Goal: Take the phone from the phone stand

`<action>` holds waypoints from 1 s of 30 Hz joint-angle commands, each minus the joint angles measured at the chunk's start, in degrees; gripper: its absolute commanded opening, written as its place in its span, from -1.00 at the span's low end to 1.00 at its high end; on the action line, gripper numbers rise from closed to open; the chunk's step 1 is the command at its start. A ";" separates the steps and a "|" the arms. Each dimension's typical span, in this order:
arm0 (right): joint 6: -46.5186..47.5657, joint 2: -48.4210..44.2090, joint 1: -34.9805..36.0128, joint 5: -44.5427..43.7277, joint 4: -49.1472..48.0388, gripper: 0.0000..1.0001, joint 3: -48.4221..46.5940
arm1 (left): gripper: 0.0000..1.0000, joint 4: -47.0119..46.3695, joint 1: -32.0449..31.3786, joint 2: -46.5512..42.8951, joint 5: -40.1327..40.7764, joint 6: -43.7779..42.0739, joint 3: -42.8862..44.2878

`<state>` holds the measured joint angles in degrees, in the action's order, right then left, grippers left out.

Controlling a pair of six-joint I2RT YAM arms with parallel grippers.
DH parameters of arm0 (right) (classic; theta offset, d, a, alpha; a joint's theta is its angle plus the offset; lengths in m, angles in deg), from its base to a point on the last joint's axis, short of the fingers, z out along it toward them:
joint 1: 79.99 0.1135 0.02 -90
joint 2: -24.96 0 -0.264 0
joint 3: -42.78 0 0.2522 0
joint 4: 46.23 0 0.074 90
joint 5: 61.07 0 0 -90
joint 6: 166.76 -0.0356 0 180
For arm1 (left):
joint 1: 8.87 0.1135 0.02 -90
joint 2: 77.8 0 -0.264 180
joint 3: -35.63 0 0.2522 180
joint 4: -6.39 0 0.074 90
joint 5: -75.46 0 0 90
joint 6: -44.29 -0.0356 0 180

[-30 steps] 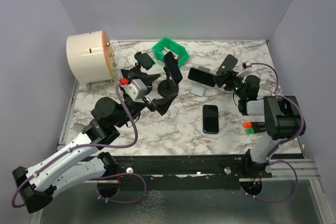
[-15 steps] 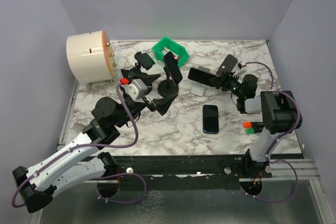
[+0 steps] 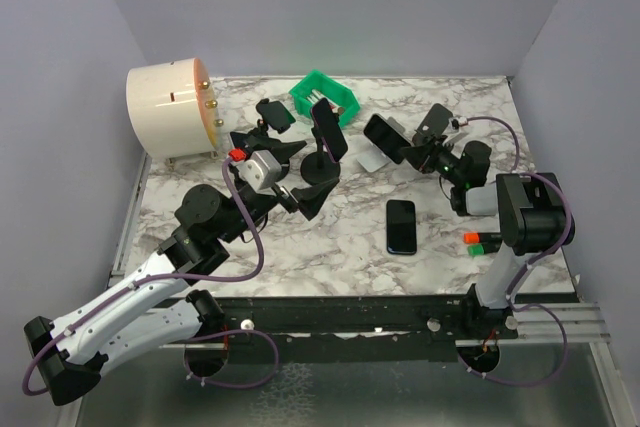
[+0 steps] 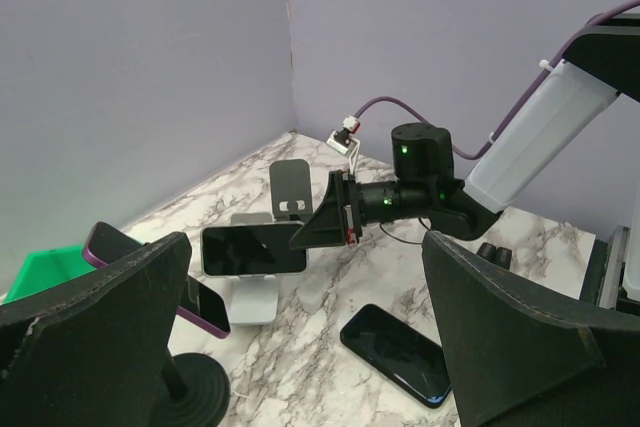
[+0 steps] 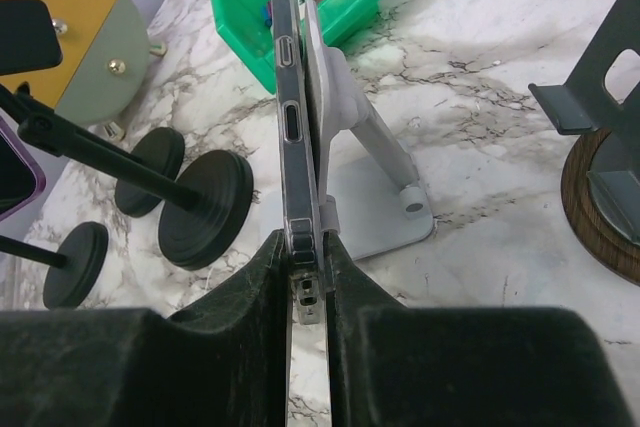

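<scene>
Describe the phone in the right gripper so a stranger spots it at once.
Find the green bin at the back of the table, then the silver stand right of it. The phone rests sideways against that stand, its end pinched by the right gripper; the neighbouring black phone lies flat on the marble.

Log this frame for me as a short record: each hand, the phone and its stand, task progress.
right hand: closed on the phone's near edge
left hand: open, holding nothing, beside the black stands
phone: on edge against the grey phone stand
second phone: flat on the table, untouched
progress: gripped, not yet lifted off
</scene>
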<state>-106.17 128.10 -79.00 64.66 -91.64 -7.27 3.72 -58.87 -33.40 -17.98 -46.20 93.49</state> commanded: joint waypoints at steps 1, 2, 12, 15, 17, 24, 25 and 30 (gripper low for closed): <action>0.49 -0.75 -0.45 1.22 -2.00 -0.91 -0.20 | 0.98 0.43 -0.28 0.02 0.02 -0.32 -0.50; 0.49 -1.00 -0.42 1.27 -2.20 -0.96 0.00 | 0.98 0.43 -0.28 0.05 0.00 -0.30 -0.50; 1.23 -4.16 -0.38 3.42 -3.92 -0.99 1.37 | 0.98 0.43 -0.28 -0.02 -0.35 -0.11 -0.46; 2.06 -5.82 -0.10 3.64 -3.15 -1.00 1.78 | 0.98 0.43 -0.28 -0.10 -0.60 0.03 -0.37; 4.01 -7.13 0.70 3.46 -0.52 -1.00 1.50 | 0.98 0.43 -0.28 -0.23 -0.73 0.05 -0.33; 6.76 -10.44 2.36 2.15 3.22 -0.99 1.64 | 0.98 0.43 -0.36 -0.46 -0.67 0.05 -0.41; 6.81 -11.09 2.39 1.91 3.60 -0.99 1.78 | 0.98 0.43 -0.36 -0.50 -0.72 0.10 -0.41; 4.94 -16.85 2.48 -1.05 6.80 -0.99 1.75 | 0.98 0.43 -0.54 -0.56 -0.70 0.05 -0.41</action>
<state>-100.69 117.21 -76.62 66.25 -85.55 -5.37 3.72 -58.89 -33.42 -18.00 -46.18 93.49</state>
